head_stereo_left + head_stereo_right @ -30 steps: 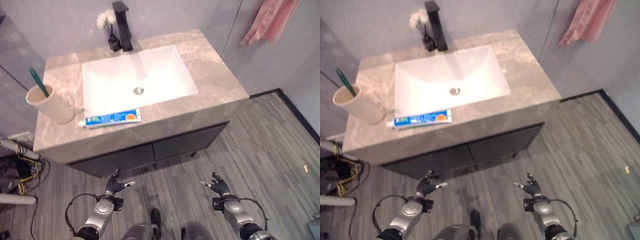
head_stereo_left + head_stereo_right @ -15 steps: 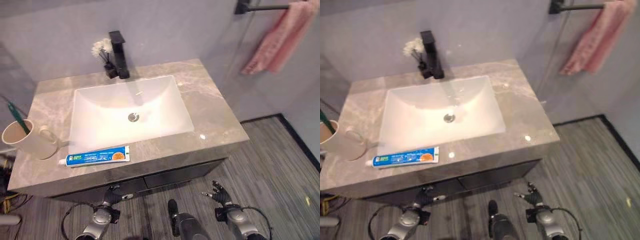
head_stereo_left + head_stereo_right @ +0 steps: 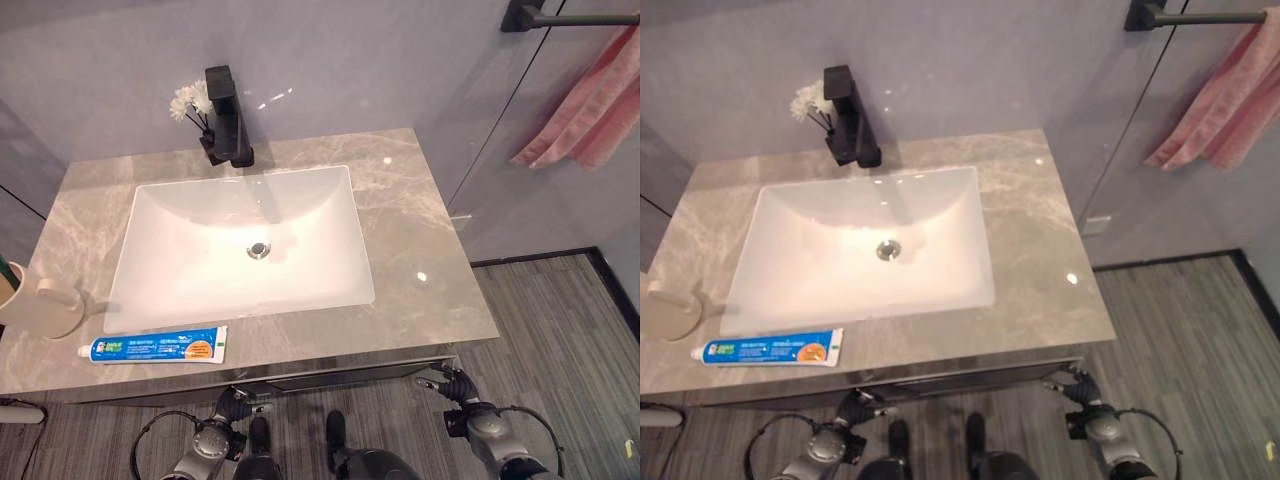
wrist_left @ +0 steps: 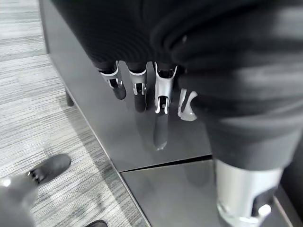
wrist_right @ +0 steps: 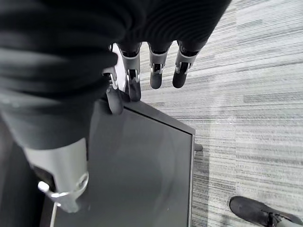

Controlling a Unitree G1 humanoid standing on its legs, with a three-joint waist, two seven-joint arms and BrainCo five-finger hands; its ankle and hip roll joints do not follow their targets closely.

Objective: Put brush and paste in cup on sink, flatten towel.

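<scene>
A blue and white toothpaste tube (image 3: 152,347) lies flat on the grey marble countertop (image 3: 420,230), near its front left edge. At the far left stands a cream cup (image 3: 35,303) with a green toothbrush (image 3: 5,275) in it, cut by the view's edge. A pink towel (image 3: 590,105) hangs bunched from a black bar (image 3: 560,15) on the right wall. My left hand (image 3: 228,410) and right hand (image 3: 452,385) hang low in front of the cabinet, below the counter's edge. Both are open with relaxed fingers (image 4: 161,94) (image 5: 156,71) and hold nothing.
A white basin (image 3: 330,290) is sunk into the middle of the counter. A black faucet (image 3: 228,115) and a small vase of white flowers (image 3: 188,100) stand behind it. The dark cabinet front (image 5: 142,170) is close to both hands. Grey striped floor (image 3: 560,330) lies to the right.
The camera has moved closer to the vanity and tipped up, so the counter sits lower and the cup slid to the left edge. Both hands stay low and empty.
</scene>
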